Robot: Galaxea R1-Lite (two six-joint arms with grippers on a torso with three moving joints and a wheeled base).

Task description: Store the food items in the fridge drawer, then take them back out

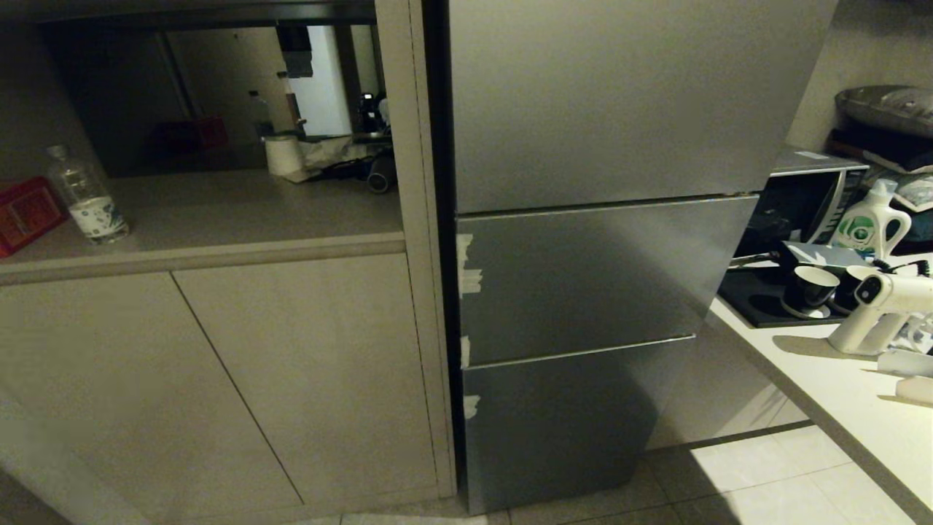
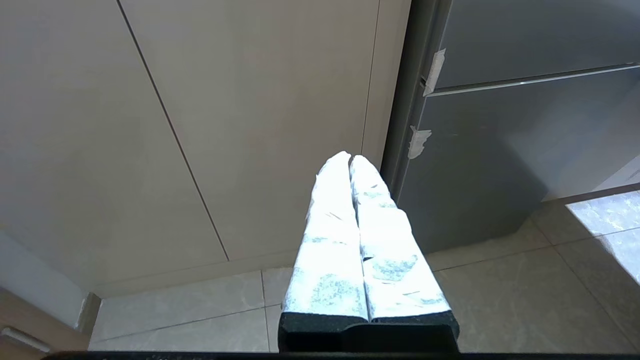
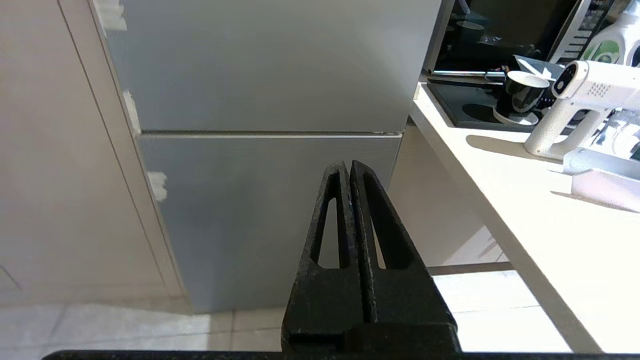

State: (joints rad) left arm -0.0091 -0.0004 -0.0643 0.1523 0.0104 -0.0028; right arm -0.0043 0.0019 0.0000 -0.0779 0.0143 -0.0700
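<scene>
Pale floor tiles (image 1: 765, 481) run under everything. Low above them, the left gripper (image 2: 350, 160), its fingers wrapped in white tape, hangs pressed shut and empty before the beige cabinet doors (image 1: 219, 379). The black right gripper (image 3: 348, 167) is likewise closed on nothing, facing the grey fridge (image 1: 583, 292), whose three fronts are all shut; drawer and food items are hidden from sight. On the white counter's (image 1: 838, 394) near edge lies a white handheld device (image 1: 882, 306), with black cups (image 1: 809, 288) behind. Farther left, a clear plastic bottle (image 1: 84, 197) stands on the cabinet shelf.
</scene>
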